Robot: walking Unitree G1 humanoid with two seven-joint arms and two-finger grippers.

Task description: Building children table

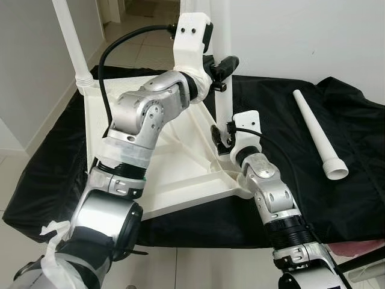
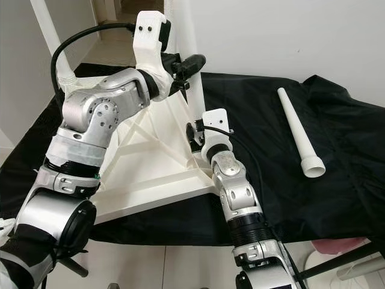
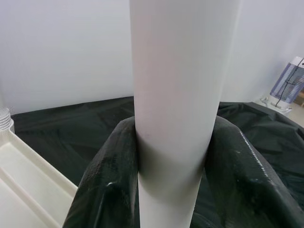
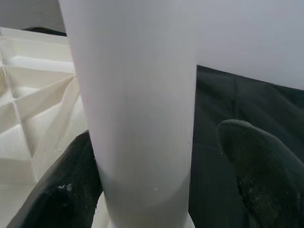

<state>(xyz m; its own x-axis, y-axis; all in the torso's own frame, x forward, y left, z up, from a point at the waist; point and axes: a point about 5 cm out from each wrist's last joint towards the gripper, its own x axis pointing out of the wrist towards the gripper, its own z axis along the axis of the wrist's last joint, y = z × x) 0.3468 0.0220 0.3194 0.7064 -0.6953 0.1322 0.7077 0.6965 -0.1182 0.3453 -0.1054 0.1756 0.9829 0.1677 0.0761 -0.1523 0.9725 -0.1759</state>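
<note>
Tabletop (image 1: 180,174), white plastic, lies upside down on a black sheet (image 1: 337,198), ribbed underside up. Right claw (image 1: 221,137) sits low at the near corner, around the foot of an upright leg (image 1: 224,90); one finger touches the leg, the other stands off, so it's spread. Higher up that same leg, left claw (image 1: 224,67) is pinching it from both sides. Off to the right claw's right, a loose leg (image 1: 316,133) lies flat. Another leg (image 1: 72,42) stands at the far corner.

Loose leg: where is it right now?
In the eye views the loose leg lies on the black cloth, at the robot's right, apart from the tabletop and right gripper.
</note>
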